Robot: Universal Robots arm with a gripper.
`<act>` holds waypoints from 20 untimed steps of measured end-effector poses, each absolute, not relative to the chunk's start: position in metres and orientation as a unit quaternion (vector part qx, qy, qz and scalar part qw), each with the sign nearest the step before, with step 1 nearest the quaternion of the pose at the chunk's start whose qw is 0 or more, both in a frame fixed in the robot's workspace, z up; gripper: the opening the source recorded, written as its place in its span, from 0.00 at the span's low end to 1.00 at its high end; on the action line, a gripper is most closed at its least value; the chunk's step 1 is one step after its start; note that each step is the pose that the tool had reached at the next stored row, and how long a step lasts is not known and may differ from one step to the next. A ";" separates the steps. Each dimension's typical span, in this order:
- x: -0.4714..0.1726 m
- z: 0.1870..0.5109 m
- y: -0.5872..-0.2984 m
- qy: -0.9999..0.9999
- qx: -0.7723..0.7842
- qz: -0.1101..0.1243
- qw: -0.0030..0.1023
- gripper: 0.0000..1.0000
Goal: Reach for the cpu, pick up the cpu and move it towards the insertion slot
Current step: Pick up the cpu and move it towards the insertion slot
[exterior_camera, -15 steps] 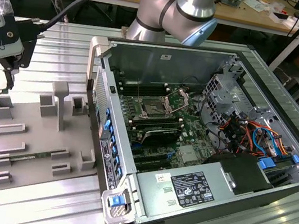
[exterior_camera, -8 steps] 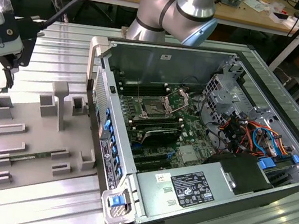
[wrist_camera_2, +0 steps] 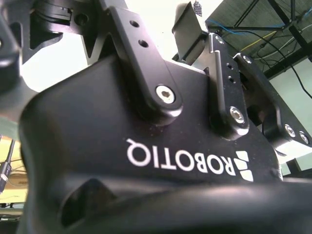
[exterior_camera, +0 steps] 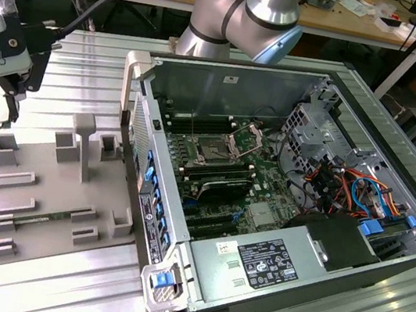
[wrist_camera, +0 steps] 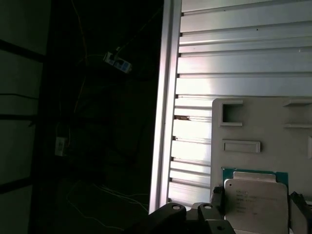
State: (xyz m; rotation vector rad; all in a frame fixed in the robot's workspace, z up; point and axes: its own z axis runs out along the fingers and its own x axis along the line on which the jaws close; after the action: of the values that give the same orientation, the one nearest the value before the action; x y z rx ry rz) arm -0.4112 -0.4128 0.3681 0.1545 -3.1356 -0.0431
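In the first wrist view the cpu [wrist_camera: 255, 196], a flat silvery square on a green edge, sits between two dark fingers [wrist_camera: 217, 199] that press on its opposite sides. My gripper [wrist_camera: 256, 207] is shut on it and holds it above the back left corner of the grey fixture plate [wrist_camera: 263, 126]. From the exterior view, the gripper [exterior_camera: 10, 103] hangs at the far left, over the plate's back left corner [exterior_camera: 4, 146]. The insertion slot [exterior_camera: 213, 151], a dark square socket with its shiny frame swung up, lies inside the open computer case, far to the exterior view's right of the gripper.
The case's raised side wall [exterior_camera: 145, 154] with blue clips stands between the plate and the motherboard. Upright grey posts and frames [exterior_camera: 81, 144] rise from the plate. Memory slots [exterior_camera: 222, 190] and cable bundles [exterior_camera: 346, 186] surround the socket. The slatted metal table [wrist_camera: 243, 53] drops off at its edge.
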 end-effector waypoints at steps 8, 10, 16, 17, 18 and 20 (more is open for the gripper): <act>-0.411 0.370 -0.413 -0.999 0.049 -0.014 0.001 0.55; -0.411 0.371 -0.413 -0.999 0.049 -0.014 0.001 0.55; -0.411 0.373 -0.413 -0.999 0.049 -0.014 0.001 0.55; -0.411 0.373 -0.413 -0.999 0.049 -0.014 0.001 0.55; -0.411 0.373 -0.413 -0.999 0.049 -0.014 0.001 0.55; -0.411 0.373 -0.413 -0.999 0.049 -0.014 0.001 0.55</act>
State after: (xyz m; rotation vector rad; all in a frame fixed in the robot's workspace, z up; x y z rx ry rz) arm -0.4112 -0.4128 0.3734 0.1545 -3.1357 -0.0434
